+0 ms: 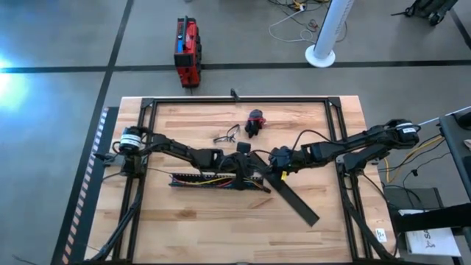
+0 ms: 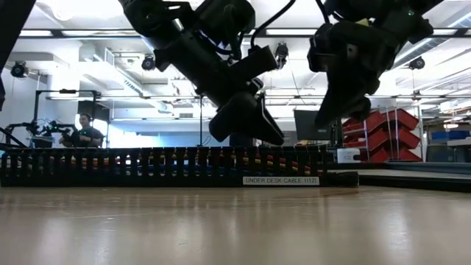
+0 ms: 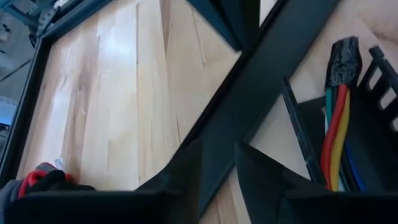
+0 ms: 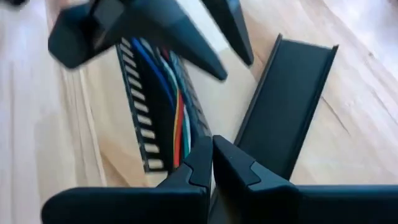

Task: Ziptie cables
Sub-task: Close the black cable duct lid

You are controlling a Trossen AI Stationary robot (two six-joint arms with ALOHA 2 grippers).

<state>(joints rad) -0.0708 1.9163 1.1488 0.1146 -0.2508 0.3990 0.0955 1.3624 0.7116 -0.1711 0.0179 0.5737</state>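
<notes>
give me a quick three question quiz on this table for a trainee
1. True or false: the cables lie loose on the bare wood, away from the slotted duct.
2. The right gripper has its jaws: A) wide open, B) shut, C) clamped on the duct.
3. In the high view, which long flat black piece lies slanted across the wood just past the duct's right end?

Key
1. False: they run inside the duct.
2. B
3. The duct cover strip.
</notes>
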